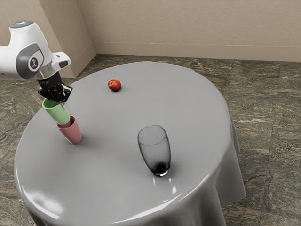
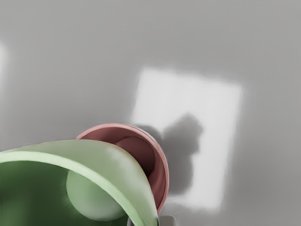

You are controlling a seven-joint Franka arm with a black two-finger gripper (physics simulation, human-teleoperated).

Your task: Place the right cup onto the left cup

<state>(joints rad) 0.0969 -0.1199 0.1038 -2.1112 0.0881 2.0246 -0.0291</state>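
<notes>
In the exterior view my gripper (image 1: pixel 64 103) is over the table's left part, shut on the wall of the light green cup (image 1: pixel 57 112). That cup hangs tilted, its base overlapping the mouth of the pink cup (image 1: pixel 71 131), which stands on the table. Whether the two cups touch cannot be told. At the wrist view's lower edge, the tips of my gripper (image 2: pixel 148 221) pinch the green cup (image 2: pixel 108 162) from both sides of its wall. Beyond it the pink cup (image 2: pixel 160 176) shows part of its rim and inside; the rest is covered by the green cup.
A tall dark glass (image 1: pixel 155 150) stands toward the near side of the round grey table (image 1: pixel 188 108). A red fruit (image 1: pixel 114 85) lies near the far edge, to the exterior view's right of my gripper.
</notes>
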